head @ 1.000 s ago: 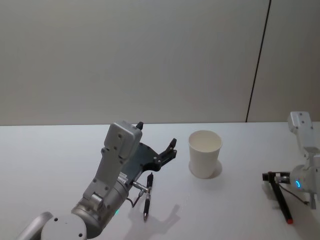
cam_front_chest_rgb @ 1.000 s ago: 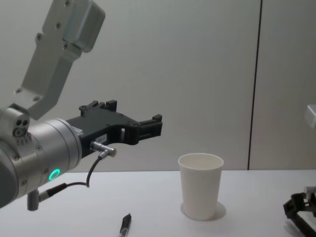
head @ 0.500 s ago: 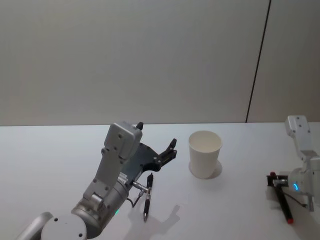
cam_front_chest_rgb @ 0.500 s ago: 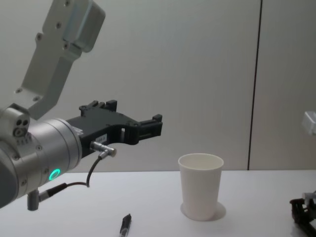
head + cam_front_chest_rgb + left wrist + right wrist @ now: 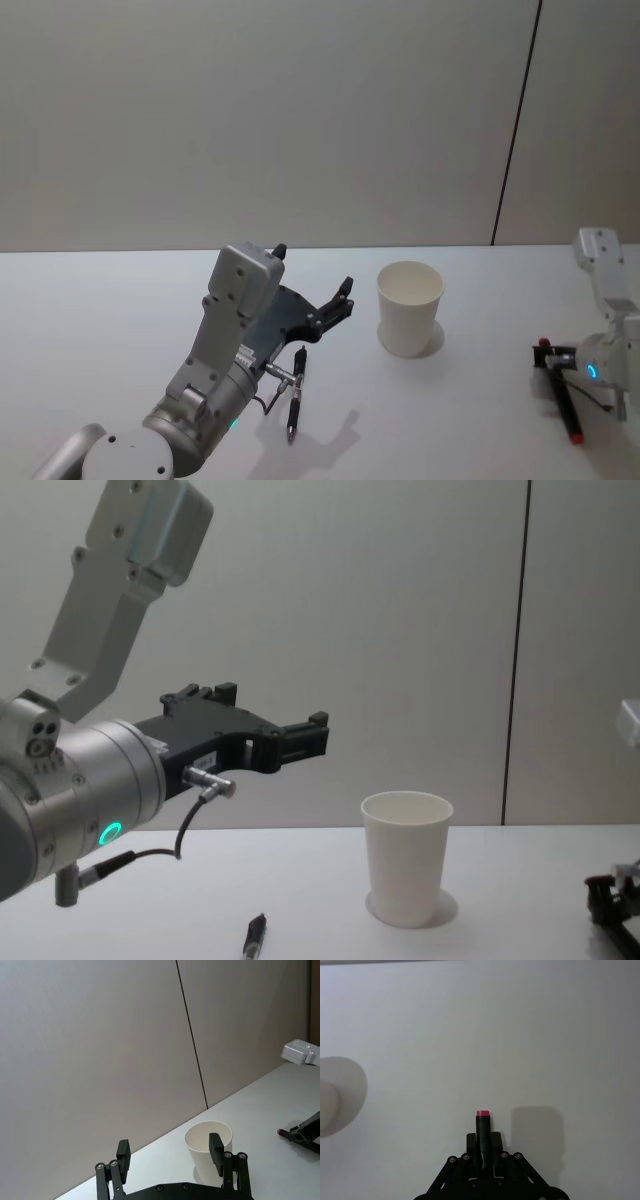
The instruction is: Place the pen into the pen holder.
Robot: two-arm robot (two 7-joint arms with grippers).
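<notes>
The pen holder [image 5: 410, 308] is plain white — so is the table [image 5: 120, 330]. One pen [image 5: 482, 1127] is black, pink-ended; the other pen [image 5: 296, 395] black.

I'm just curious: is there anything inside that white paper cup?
Nothing sticks out of the paper cup, and its upper inner wall looks bare. Its bottom is hidden by its own wall.

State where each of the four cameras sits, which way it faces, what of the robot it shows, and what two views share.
Head: high, looking down on the table; left gripper open and raised, right gripper shut on a red-ended pen.
Chest: low, looking across; left arm large.
Left wrist: behind its fingers, facing the pen holder.
Right wrist: above its fingers, facing the table.
Shared: head and chest show the black pen.
</notes>
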